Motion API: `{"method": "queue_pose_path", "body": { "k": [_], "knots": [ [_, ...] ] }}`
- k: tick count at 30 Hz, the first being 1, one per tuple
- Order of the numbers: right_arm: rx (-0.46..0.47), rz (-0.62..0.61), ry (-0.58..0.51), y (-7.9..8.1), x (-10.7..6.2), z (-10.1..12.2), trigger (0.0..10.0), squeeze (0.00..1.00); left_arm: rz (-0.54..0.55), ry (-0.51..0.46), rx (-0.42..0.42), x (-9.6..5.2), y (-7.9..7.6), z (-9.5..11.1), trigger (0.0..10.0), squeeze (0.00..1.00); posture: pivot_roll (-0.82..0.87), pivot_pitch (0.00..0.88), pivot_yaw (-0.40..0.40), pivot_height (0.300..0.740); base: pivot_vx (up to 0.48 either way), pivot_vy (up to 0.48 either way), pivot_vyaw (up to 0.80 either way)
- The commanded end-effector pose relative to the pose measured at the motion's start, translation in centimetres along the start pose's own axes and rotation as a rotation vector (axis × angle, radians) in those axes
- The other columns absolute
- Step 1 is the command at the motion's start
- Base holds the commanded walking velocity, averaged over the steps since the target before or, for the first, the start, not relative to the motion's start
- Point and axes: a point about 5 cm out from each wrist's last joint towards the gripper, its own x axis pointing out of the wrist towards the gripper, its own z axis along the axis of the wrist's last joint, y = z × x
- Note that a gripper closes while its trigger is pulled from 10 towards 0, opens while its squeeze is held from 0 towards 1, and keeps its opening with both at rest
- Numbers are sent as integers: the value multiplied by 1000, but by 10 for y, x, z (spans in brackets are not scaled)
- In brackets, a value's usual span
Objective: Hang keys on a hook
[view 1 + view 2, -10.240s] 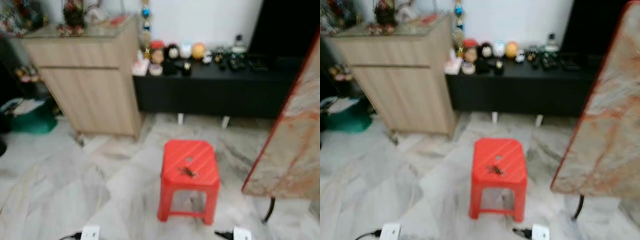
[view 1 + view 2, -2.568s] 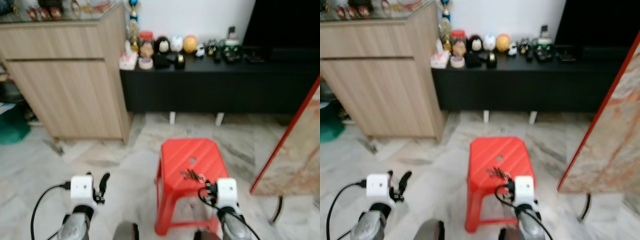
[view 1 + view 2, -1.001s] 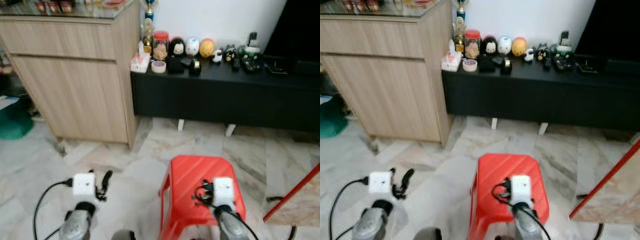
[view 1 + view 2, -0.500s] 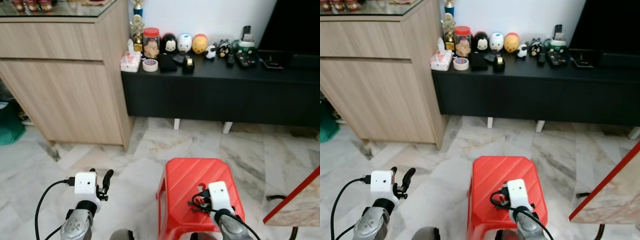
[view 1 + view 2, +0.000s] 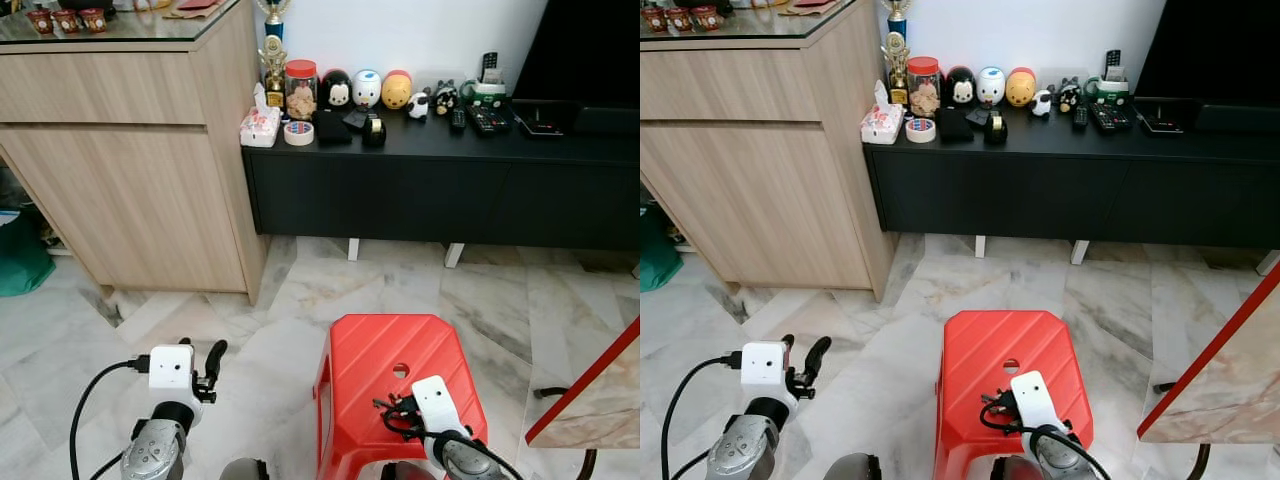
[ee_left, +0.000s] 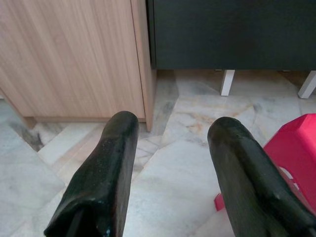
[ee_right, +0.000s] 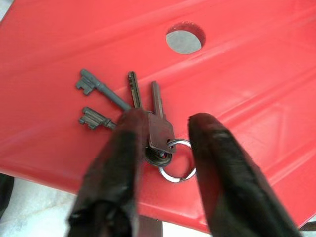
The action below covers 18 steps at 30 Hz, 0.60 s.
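Keys (image 7: 140, 126) lie flat on red stool (image 5: 360, 365), ring at 6 o'clock of its hole. Right tool (image 7: 160, 148) straddles them, parted narrowly (lined up to pinch). Left tool (image 6: 170, 148) wide, idle over floor.

A pale grey-veined marble tile floor (image 5: 480, 290) spreads across the room to a plain white wall (image 5: 420, 30). Against that wall stands a long, low black cabinet on short white feet (image 5: 440, 185), its top crowded with small round figurines (image 5: 368, 88), a red-lidded jar (image 5: 299, 88), a roll of tape (image 5: 298, 132) and remote controls (image 5: 488, 118). Just beside it on the left stands a taller light-wood cabinet with a glass top (image 5: 130, 150). A dark screen (image 5: 590, 50) fills the upper right corner. A red-edged marbled slab (image 5: 590, 400) leans in at the right. Light is even and soft.
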Motion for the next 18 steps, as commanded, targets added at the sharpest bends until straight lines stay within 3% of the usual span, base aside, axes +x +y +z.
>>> {"method": "queue_pose_path", "body": {
  "k": [1,2,3,4,18],
  "knots": [
    [-14,9,10,-2,2,4,10000,949,-1,28,6,-1,1,-6,10000,0,24,10,-23,631,0,0,0],
    [-14,15,12,-2,2,4,10000,949,-1,28,6,-1,1,-5,10000,0,24,10,-23,631,0,0,0],
    [-12,26,10,-1,2,5,10000,216,-1,27,6,-1,1,-5,10000,0,25,9,-23,631,0,0,0],
    [-13,25,7,-2,3,7,10000,0,0,27,6,-1,1,-5,10000,0,25,9,-23,631,0,0,0],
    [-36,26,36,-4,6,12,10000,0,-2,29,6,1,0,-5,10000,0,22,10,-16,631,0,0,0]
  ]
}}
